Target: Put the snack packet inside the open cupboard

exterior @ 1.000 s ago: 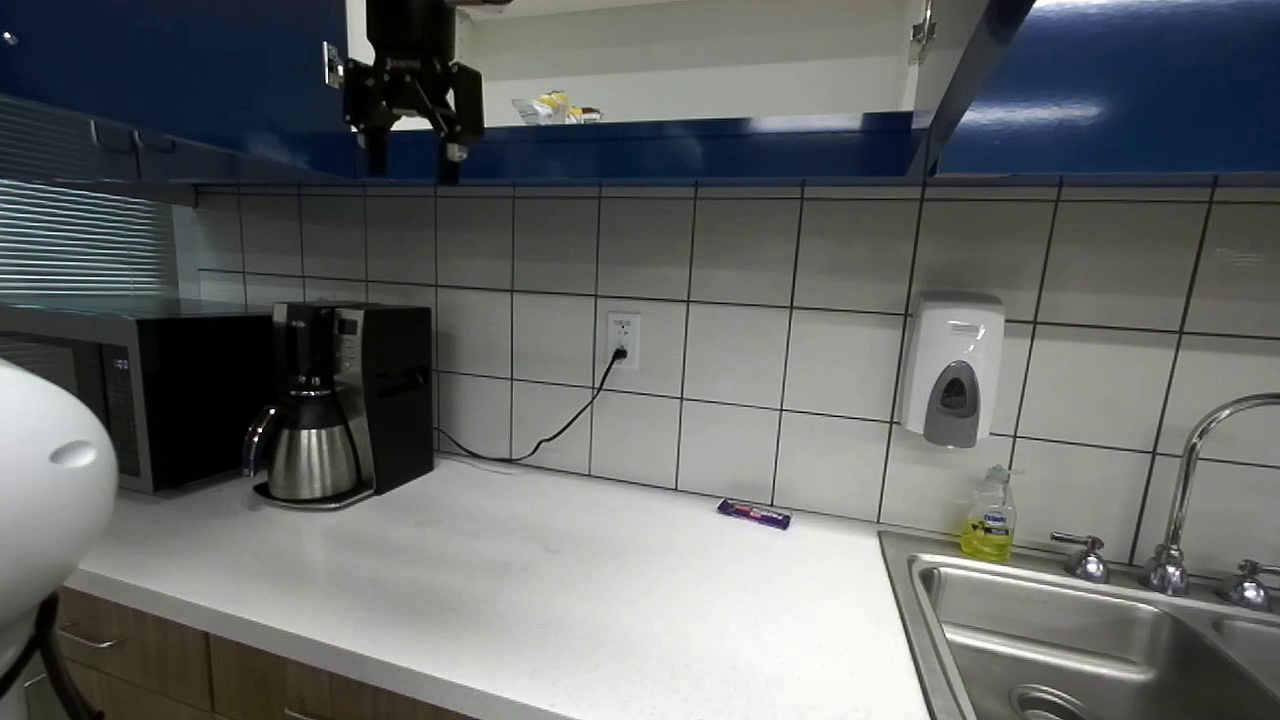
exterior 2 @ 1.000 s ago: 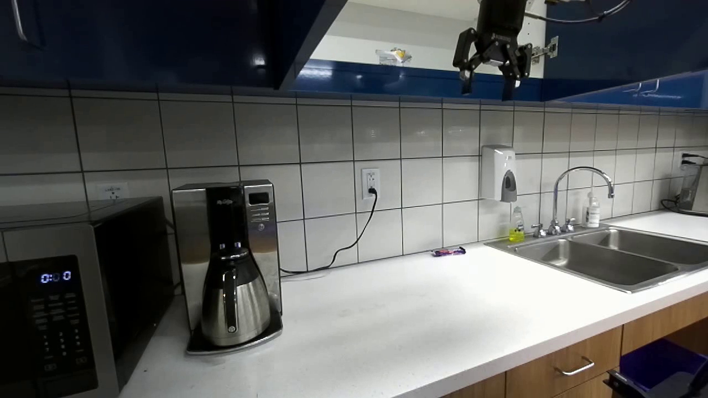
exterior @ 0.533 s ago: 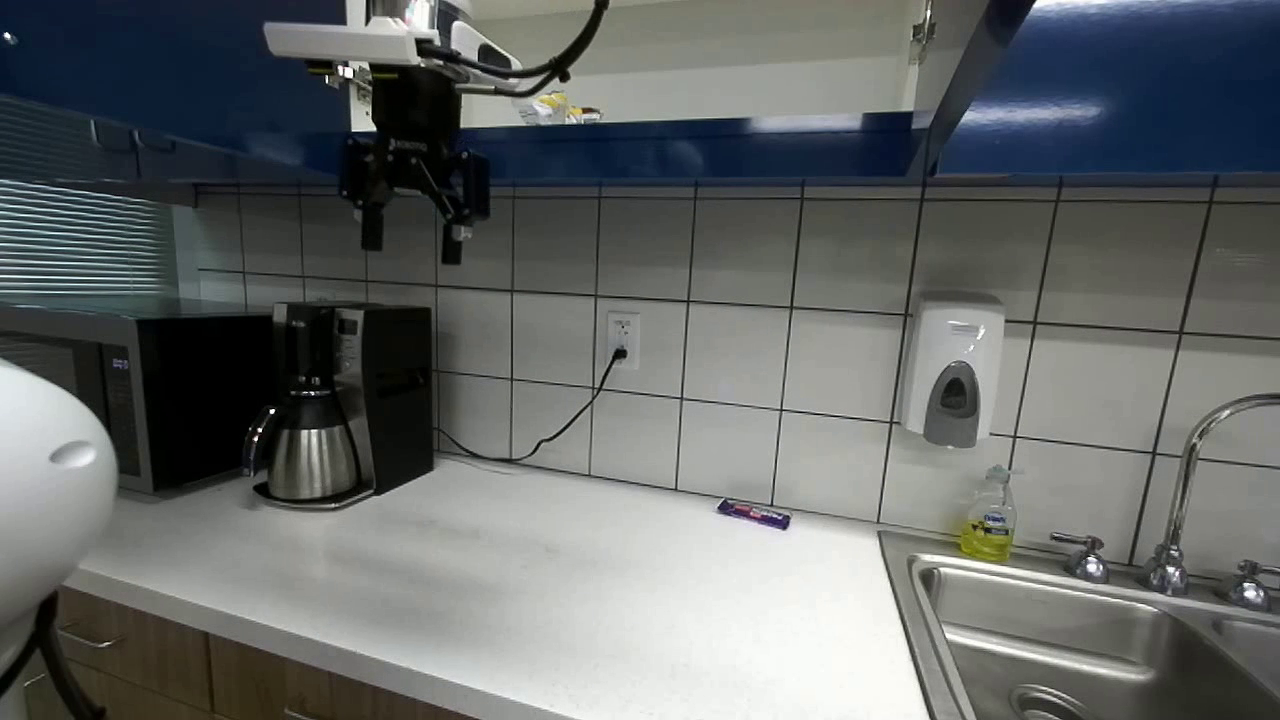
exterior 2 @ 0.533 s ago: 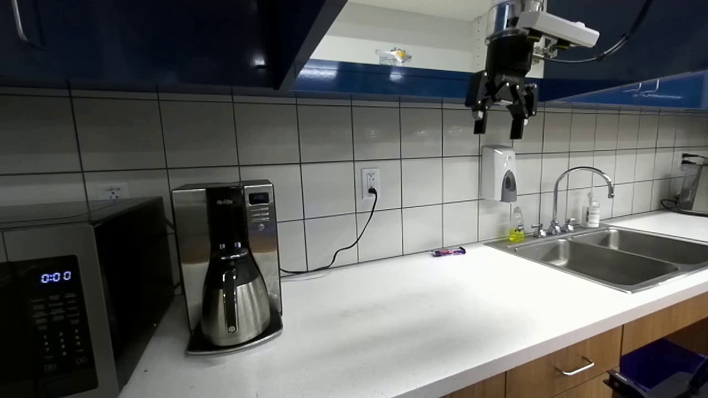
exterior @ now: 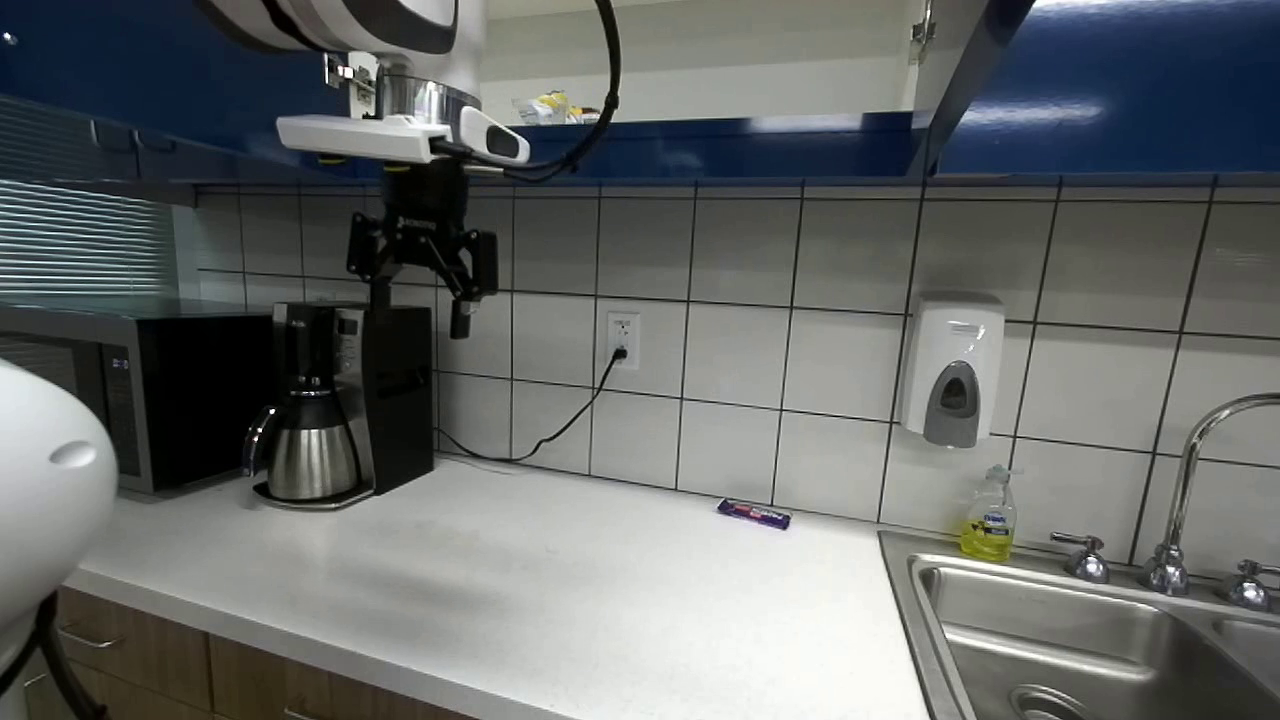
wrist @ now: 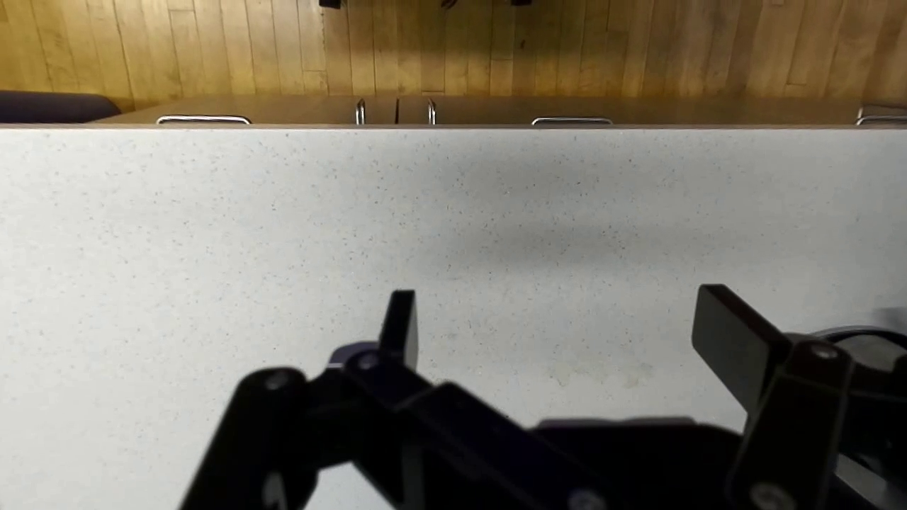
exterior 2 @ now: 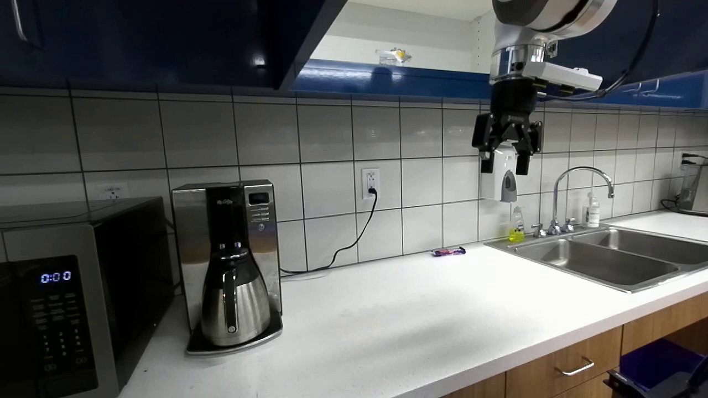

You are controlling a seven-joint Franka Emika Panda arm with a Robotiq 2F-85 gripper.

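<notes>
A speckled white counter (wrist: 177,248) runs beneath square pale tiles (exterior: 740,350). The end effector (exterior 2: 504,167) hangs above it, fingers (wrist: 733,343) apart; the crumpled snack packet (exterior 2: 396,55) lies inside the glossy blue cupboard (exterior: 740,147).

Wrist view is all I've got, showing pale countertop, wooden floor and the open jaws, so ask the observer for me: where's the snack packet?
Observer: In an exterior view, the snack packet shows in the open cupboard, just above the blue bottom edge.
Operator: Are the jaws up at that height?
Observer: No, in both exterior views they hang lower than that edge.
Operator: Copy. What sticks out from the wall?
Observer: A white dispenser is mounted on the tiled wall.
</notes>
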